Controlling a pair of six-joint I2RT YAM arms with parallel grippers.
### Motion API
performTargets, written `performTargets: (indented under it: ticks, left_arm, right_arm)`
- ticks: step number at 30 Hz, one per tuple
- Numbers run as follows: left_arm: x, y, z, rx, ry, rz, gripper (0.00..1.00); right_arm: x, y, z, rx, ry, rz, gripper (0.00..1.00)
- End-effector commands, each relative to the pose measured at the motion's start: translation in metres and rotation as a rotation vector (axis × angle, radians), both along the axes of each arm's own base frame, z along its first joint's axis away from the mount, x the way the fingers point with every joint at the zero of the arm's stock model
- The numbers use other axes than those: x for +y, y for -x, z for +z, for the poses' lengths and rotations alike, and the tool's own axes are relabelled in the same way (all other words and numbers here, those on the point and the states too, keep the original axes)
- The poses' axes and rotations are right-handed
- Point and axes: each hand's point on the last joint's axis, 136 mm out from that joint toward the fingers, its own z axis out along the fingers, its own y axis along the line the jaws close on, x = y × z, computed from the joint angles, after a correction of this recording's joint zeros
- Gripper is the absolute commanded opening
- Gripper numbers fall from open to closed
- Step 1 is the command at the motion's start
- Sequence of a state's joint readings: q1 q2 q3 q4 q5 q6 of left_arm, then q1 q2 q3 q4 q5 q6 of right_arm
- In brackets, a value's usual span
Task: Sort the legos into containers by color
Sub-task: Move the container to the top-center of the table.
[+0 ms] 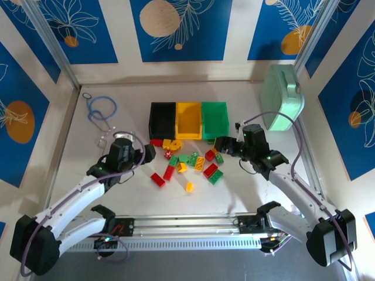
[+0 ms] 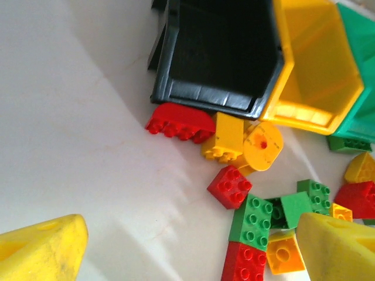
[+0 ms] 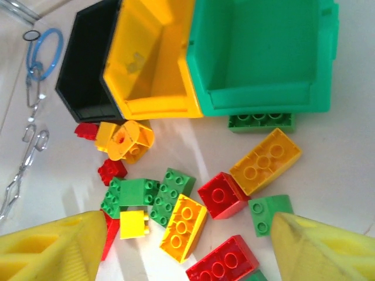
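My left arm runs from the near left corner of the bench [image 1: 246,193] diagonally inward. Its forearm lies low and the left gripper [image 1: 147,153] points at the left side of the legos [image 1: 199,163]. My right arm mirrors it from the near right corner, and the right gripper [image 1: 225,145] aims at the pile's right side, just in front of the green bin [image 1: 215,117].

The left gripper is spread wide and the right one is partly open, with nothing pinched. On the left wrist camera the left gripper [image 2: 192,234] has its yellow fingers [image 2: 44,249] at the frame's two lower corners. The right gripper [image 3: 187,234] has its fingers at the same corners on its own camera.

The black bin [image 1: 163,120], yellow bin [image 1: 188,120] and green bin stand touching in a row toward the far edge. The legos are scattered on the bench just in front of them, around its middle.

The left wrist view shows me a rounded red brick [image 2: 179,123] touching the black bin's front lip. A yellow round piece [image 2: 262,145] lies beside it.

The right wrist view shows a green brick [image 3: 261,121] against the green bin's front wall, and metal scissor-like forceps below a blue loop [image 3: 44,52] at the left.

From above, a mint case [image 1: 283,96] stands at the far right corner.
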State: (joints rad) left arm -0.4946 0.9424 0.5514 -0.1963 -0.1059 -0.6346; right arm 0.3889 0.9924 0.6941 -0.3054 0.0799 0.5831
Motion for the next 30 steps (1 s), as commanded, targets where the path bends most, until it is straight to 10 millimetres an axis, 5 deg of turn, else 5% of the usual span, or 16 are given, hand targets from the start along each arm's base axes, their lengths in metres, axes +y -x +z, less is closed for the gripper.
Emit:
performTargets:
  ticks: [1, 8, 17, 25, 30]
  left_arm:
    - [-0.006, -0.013, 0.013, 0.005, -0.034, -0.007, 0.90]
    - [-0.013, -0.067, 0.008, 0.127, -0.104, 0.017, 0.79]
    - [-0.004, -0.126, -0.008, 0.214, -0.165, 0.036, 0.80]
    - [-0.016, -0.159, -0.034, 0.290, -0.222, -0.013, 0.79]
    - [-0.016, -0.170, -0.051, 0.328, -0.275, -0.029, 0.63]
  right_arm:
    - [-0.007, -0.010, -0.005, 0.049, 0.027, -0.015, 0.71]
    - [-0.025, -0.060, -0.027, 0.196, 0.061, -0.052, 0.56]
    - [-0.030, -0.116, -0.057, 0.301, 0.151, -0.012, 0.56]
    - [-0.030, -0.149, -0.084, 0.354, 0.281, -0.008, 0.51]
    - [-0.023, -0.158, -0.098, 0.370, 0.334, 0.022, 0.39]
